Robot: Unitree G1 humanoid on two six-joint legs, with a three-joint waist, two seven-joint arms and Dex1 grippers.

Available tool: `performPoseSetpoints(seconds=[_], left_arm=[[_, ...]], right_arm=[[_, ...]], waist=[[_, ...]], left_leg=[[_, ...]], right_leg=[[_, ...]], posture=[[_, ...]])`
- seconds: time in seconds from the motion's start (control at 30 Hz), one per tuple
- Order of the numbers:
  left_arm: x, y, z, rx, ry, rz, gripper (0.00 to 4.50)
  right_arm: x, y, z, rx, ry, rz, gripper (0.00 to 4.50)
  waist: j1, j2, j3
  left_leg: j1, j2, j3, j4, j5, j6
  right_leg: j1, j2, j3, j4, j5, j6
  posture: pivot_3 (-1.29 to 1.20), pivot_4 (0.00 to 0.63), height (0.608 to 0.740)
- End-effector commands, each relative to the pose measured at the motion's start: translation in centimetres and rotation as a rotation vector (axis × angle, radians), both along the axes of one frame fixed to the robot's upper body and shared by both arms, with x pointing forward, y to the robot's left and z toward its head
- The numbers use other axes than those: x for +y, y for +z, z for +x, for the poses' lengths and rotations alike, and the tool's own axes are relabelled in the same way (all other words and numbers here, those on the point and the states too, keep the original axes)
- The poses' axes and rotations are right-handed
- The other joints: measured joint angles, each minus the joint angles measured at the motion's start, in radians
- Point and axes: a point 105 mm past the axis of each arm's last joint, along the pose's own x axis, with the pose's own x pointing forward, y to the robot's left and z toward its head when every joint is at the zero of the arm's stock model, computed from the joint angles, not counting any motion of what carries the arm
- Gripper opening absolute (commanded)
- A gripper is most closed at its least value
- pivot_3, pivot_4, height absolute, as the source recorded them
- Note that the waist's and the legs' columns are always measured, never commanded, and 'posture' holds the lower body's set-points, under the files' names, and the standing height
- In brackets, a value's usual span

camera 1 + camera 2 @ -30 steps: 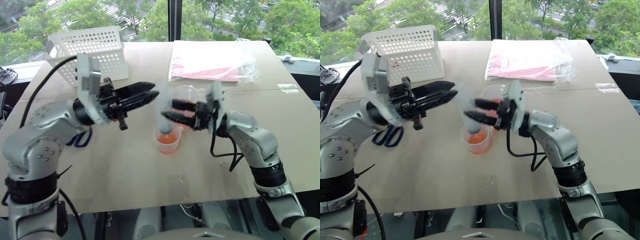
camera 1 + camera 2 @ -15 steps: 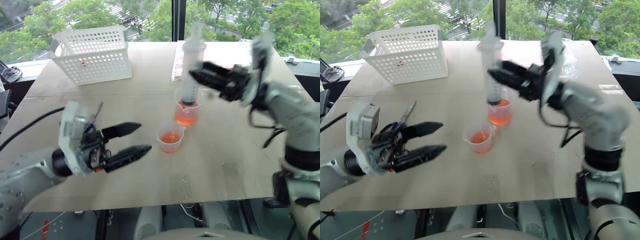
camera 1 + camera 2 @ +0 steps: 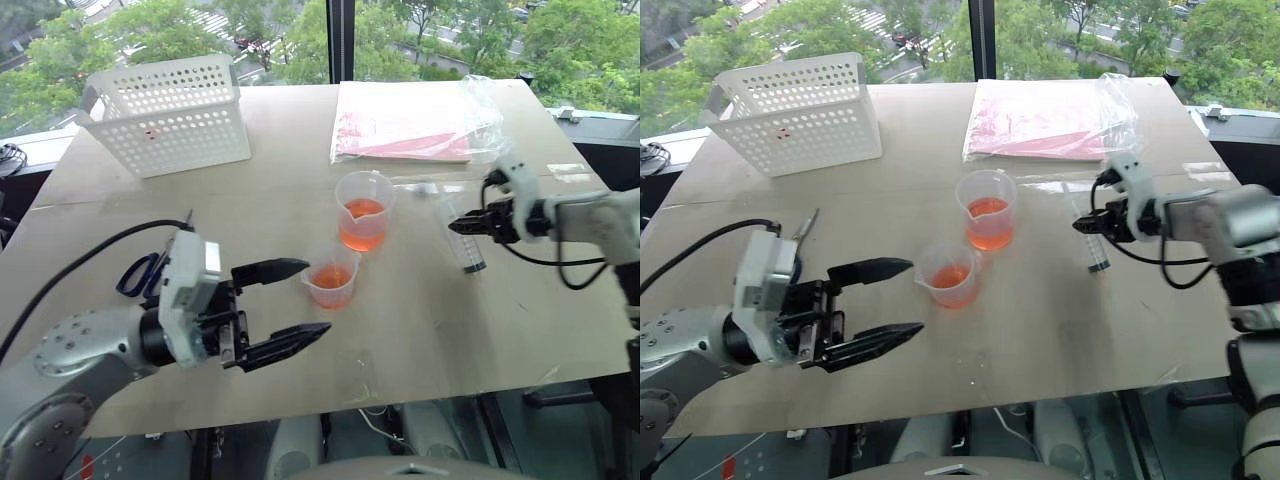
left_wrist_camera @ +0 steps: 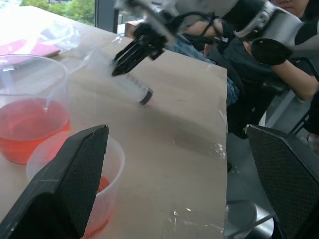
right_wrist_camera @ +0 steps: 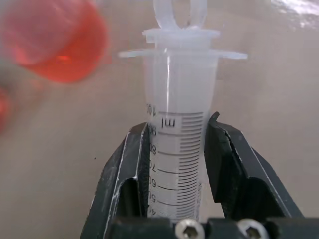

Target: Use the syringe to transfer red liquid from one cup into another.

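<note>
Left eye view is looking down over a tan table [image 3: 250, 200]. Nearest, on the left, the left gripper [image 3: 285, 308] is hovering with its two black fingers spread wide and gripping nothing, pointing toward the small cup [image 3: 332, 282], which is sitting just beyond its fingertips and holding a little red liquid [image 3: 331, 278]. Just behind that cup, the tall spouted cup [image 3: 364, 210] is standing upright, with more red liquid in it. On the right, well apart from both cups, the right gripper [image 3: 463, 226] is clamping the syringe [image 3: 471, 250] by its barrel, low over the table. Farthest back, a white basket [image 3: 168, 112] is sitting on the left and a plastic bag [image 3: 420, 120] on the right.
</note>
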Motion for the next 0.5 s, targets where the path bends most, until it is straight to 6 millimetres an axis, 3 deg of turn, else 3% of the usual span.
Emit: performPoseSetpoints(seconds=[0.03,0.1,0.13,0.23,0.37,0.5], left_arm=[[-0.3,0.4,-0.8,-0.064,-0.039,0.018,4.50],[-0.2,0.5,-0.9,-0.070,-0.038,0.010,4.50],[-0.2,0.6,-0.9,-0.075,-0.037,0.007,4.50],[0.0,0.7,-0.7,-0.096,-0.009,0.005,4.50],[0.4,0.8,-0.6,-0.115,0.035,0.001,4.50],[2.1,0.4,0.2,-0.099,0.193,-0.027,4.50]], right_arm=[[-0.6,-0.2,1.7,-0.040,0.042,-0.087,1.67],[-0.6,-0.3,1.9,-0.035,0.063,-0.088,2.84],[-0.6,-0.3,1.9,-0.031,0.080,-0.084,3.03],[-1.3,0.0,1.3,-0.036,0.108,-0.084,4.30],[-2.6,1.2,0.6,-0.088,0.095,-0.063,4.41],[-3.3,5.5,-3.3,-0.334,0.197,0.125,4.41]], waist=[[0.003,0.000,0.000],[0.011,0.000,0.000],[0.018,0.000,0.000],[0.022,0.000,0.000],[0.025,0.000,0.001],[0.031,0.001,0.001]], left_leg=[[0.000,0.000,0.000,0.000,0.000,0.000],[-0.002,0.000,-0.001,0.000,0.000,0.000],[-0.002,0.000,-0.001,0.000,0.000,0.000],[-0.002,0.000,0.000,-0.001,0.000,0.000],[-0.002,0.000,-0.001,-0.001,0.000,0.000],[-0.002,0.000,-0.001,-0.001,0.000,0.000]], right_leg=[[0.000,0.000,0.000,0.000,0.000,0.000],[0.000,-0.001,-0.001,-0.002,0.001,0.002],[0.000,-0.001,-0.001,-0.002,0.001,0.002],[0.000,-0.001,-0.001,-0.003,0.001,0.002],[0.000,-0.001,-0.001,-0.003,0.001,0.001],[0.000,-0.001,-0.002,-0.003,0.001,0.002]], posture=[[0.00,0.150,0.740],[0.00,0.150,0.740],[0.00,0.150,0.740],[0.00,0.150,0.740],[0.00,0.150,0.740],[0.00,0.150,0.740]])
